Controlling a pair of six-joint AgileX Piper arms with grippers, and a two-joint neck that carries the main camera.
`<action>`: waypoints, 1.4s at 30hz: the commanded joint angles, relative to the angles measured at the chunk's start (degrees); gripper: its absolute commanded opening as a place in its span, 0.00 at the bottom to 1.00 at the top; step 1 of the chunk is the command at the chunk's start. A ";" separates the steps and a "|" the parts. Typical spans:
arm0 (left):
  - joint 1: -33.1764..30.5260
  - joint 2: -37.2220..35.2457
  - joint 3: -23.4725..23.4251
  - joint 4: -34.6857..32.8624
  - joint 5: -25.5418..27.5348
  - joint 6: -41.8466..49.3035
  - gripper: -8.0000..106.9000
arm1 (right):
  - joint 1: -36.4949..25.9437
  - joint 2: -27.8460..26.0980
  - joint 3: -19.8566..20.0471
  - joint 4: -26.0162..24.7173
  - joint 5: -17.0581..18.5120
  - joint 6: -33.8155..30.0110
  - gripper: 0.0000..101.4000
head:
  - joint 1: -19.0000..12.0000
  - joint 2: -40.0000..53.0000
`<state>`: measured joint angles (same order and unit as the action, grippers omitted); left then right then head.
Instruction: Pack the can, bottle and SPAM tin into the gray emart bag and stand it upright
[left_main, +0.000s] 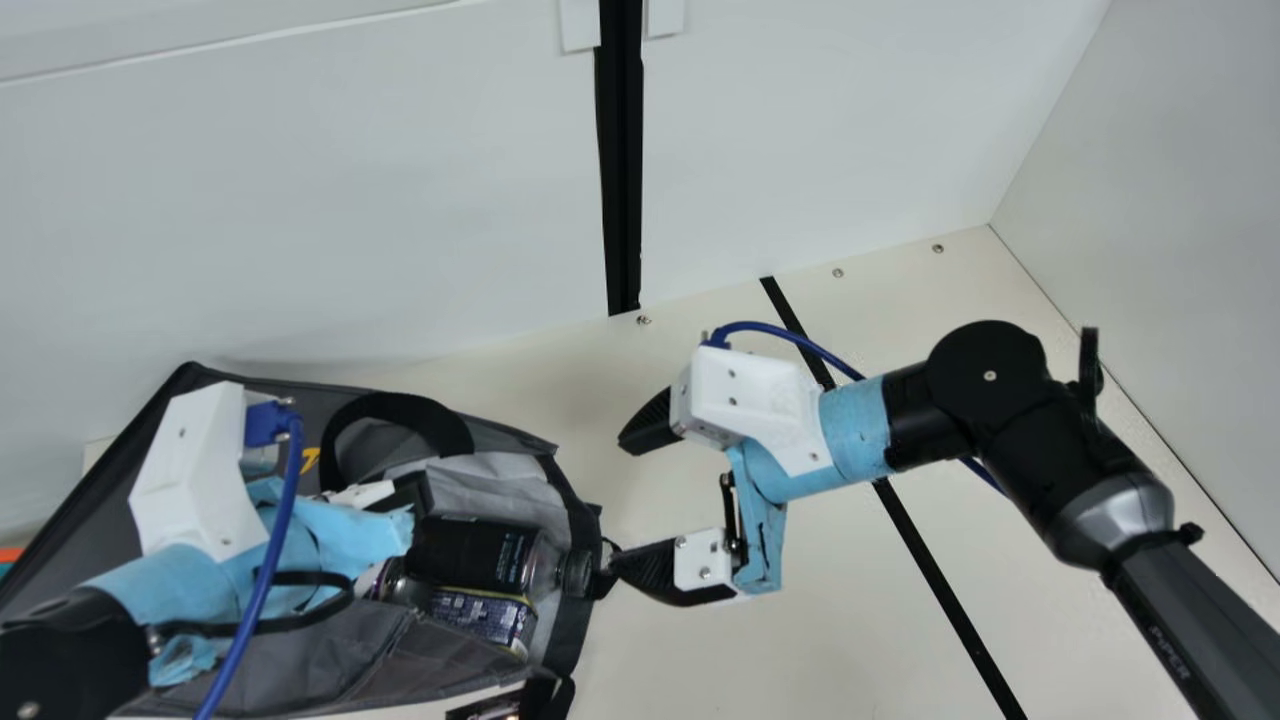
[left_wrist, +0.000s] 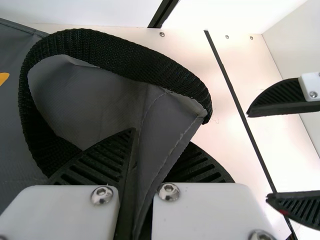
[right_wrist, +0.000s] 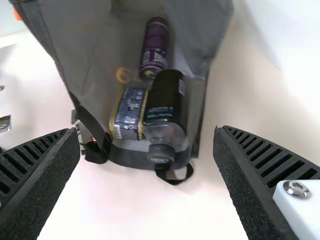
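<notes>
If twelve o'clock is taken as the top of the main view, the entries read as follows. Item: one gray emart bag (left_main: 330, 665), at eight o'clock on the cream table (left_main: 820, 620), lying on its side, mouth toward three o'clock, not upright; one black handle (left_main: 425, 415) arches at its one o'clock side. Contents, three pieces. First, one bottle (left_main: 470, 552), black-labelled, lying lengthwise with its cap at the bag's mouth, about three o'clock. Second, one SPAM tin (left_main: 485, 615), dark blue with gold edging, beside the bottle on its six o'clock side. Third, one purple can (right_wrist: 155, 45), seen in the right wrist view, lying deeper in the bag than the other two. Item: left gripper (left_main: 412, 492), over the bag, its two fingers closed on a fold of gray fabric (left_wrist: 162, 135), the handle curving near them in the left wrist view. Item: right gripper (left_main: 617, 503), just outside the mouth, pointing to nine o'clock; fingers spread wide, nothing between them, the lower tip near the bottle's cap; whether it touches the bag cannot be told. Item: one black strip (left_main: 935, 575) on the tabletop, running from eleven to five o'clock, the right arm (left_main: 990, 370) crossing above it.
</notes>
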<state>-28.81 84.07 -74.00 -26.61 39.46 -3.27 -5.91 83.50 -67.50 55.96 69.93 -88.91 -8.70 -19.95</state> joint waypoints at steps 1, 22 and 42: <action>0.00 0.00 0.00 0.00 0.00 0.00 0.00 | -1.07 -0.30 0.04 -0.19 -0.03 0.04 0.94 | -1.30 -0.05; 0.00 0.00 0.00 0.00 0.00 0.00 0.00 | -14.70 -5.37 -3.39 -4.62 -0.03 8.15 0.94 | -1.30 -0.05; 0.00 0.00 0.00 0.00 0.00 0.00 0.00 | -21.71 -15.03 -1.09 -15.24 -7.40 25.95 0.94 | -1.30 -0.05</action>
<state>-28.81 84.07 -74.00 -26.61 39.46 -3.27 -27.65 68.91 -68.68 41.80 63.59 -65.14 -8.70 -19.95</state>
